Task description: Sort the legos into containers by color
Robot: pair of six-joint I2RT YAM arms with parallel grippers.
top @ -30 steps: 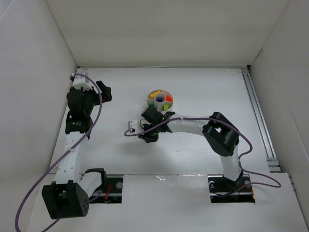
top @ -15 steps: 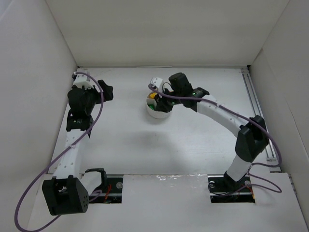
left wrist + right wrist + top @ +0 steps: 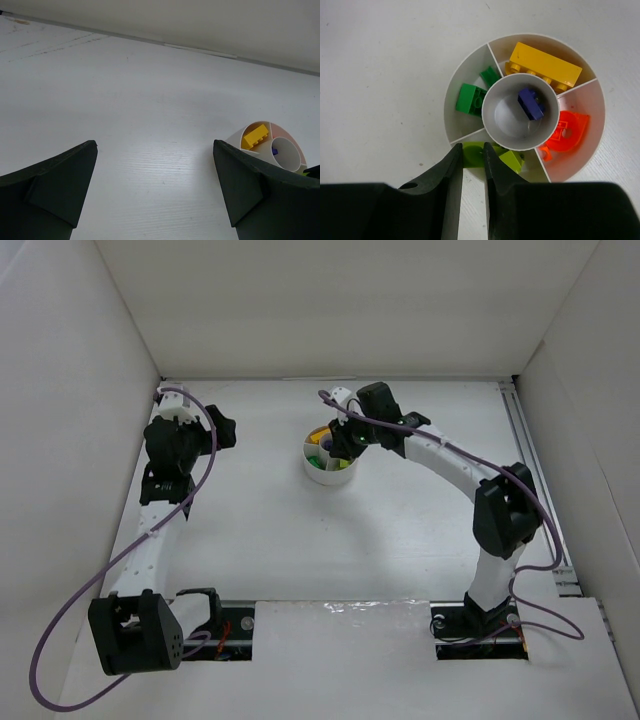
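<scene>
The round white divided dish (image 3: 451, 95) (image 3: 318, 472) holds sorted legos: a yellow brick (image 3: 545, 65), dark green bricks (image 3: 470, 99), an orange-red piece (image 3: 566, 132), a purple brick (image 3: 531, 103) in the central well and a lime brick (image 3: 512, 159). My right gripper (image 3: 473, 154) hangs over the dish's near wedge, shut on a lime-green lego (image 3: 473, 152); it also shows in the top view (image 3: 343, 437). My left gripper (image 3: 155, 170) is open and empty over bare table, far left of the dish (image 3: 241, 136), seen from above too (image 3: 212, 427).
White walls enclose the table on the left, back and right. A metal rail (image 3: 533, 470) runs along the right side. Purple cables (image 3: 205, 465) trail from both arms.
My right arm swung from the table's middle up to the dish and now hovers over it with the lime-green lego. The left arm shifted only slightly.
</scene>
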